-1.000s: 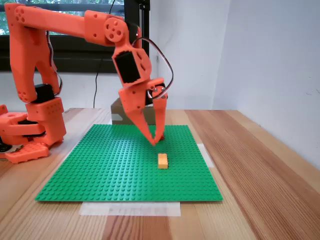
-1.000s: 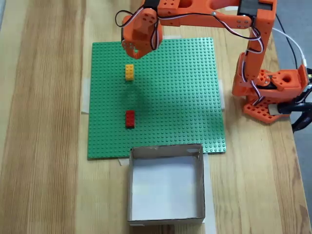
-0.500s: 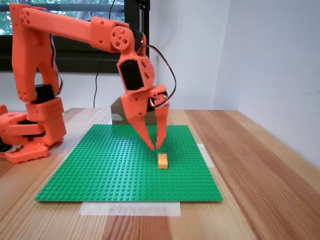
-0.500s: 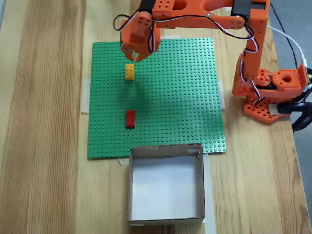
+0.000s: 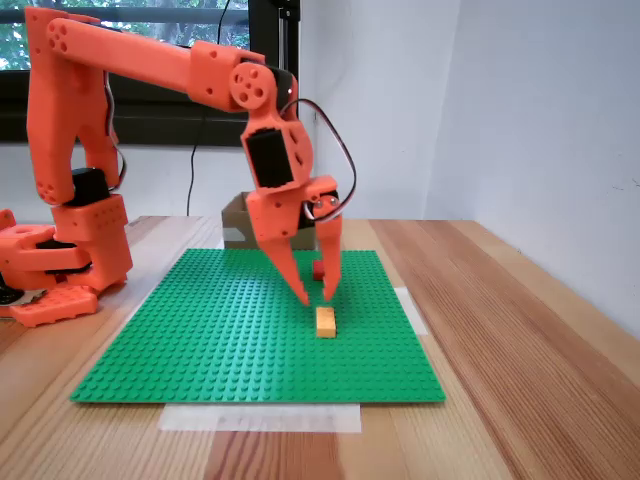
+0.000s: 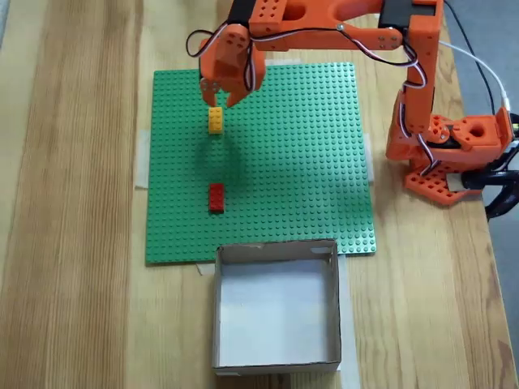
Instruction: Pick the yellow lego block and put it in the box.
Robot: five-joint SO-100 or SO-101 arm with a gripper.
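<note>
The yellow lego block [image 5: 326, 321] [image 6: 216, 121] lies flat on the green baseplate [image 5: 220, 330] [image 6: 300, 146]. My orange gripper [image 5: 318, 297] [image 6: 217, 102] hangs open just above the block's far end, fingers pointing down, nothing between them. In the overhead fixed view the fingertips straddle the block's top edge without touching it. The brown cardboard box [image 6: 216, 308] sits past the baseplate's lower edge in that view; in the front fixed view the box [image 5: 234, 220] peeks out behind the arm.
A small red brick [image 6: 216, 198] [image 5: 318, 270] lies on the baseplate between the yellow block and the box. The arm's orange base [image 6: 450, 154] [image 5: 60, 270] stands beside the plate. Cables [image 6: 503, 174] trail off the wooden table's edge.
The gripper has come forward and down over the baseplate toward the yellow block, and its fingers have spread wider. Both bricks and the box have stayed put.
</note>
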